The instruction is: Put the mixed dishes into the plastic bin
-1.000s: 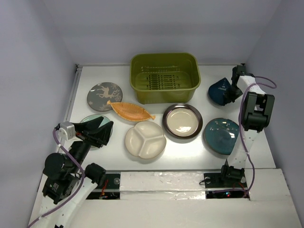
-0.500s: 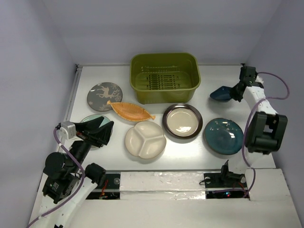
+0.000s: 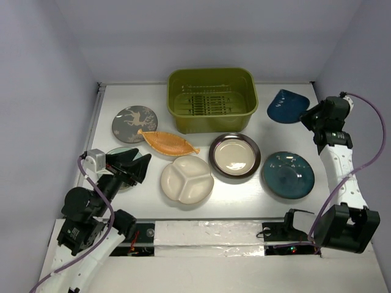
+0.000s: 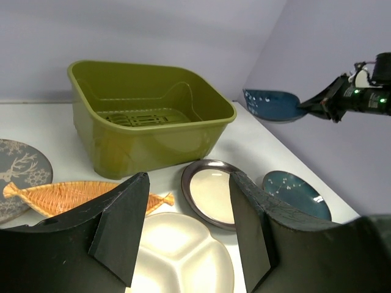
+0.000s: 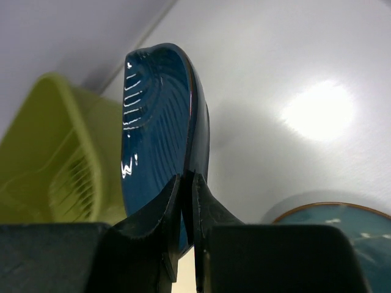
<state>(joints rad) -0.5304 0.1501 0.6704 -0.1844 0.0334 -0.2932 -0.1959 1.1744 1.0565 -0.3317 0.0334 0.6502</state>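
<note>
Right gripper [image 3: 307,116] is pinching the rim of the dark blue plate [image 3: 286,105], fingers closed tight on it; the right wrist view is confirming this. Over the last second the plate is coming up off the table [image 3: 244,196] and tipping, with the arm swinging outward. It is hanging just right of the bin [image 3: 212,76], not yet over it. Bin is holding no dishes. Judgement: first transfer is under way, and the leftward carry is next. Left gripper [image 3: 135,166] is hovering half open and empty over the greenish plate [image 3: 117,151].
</note>
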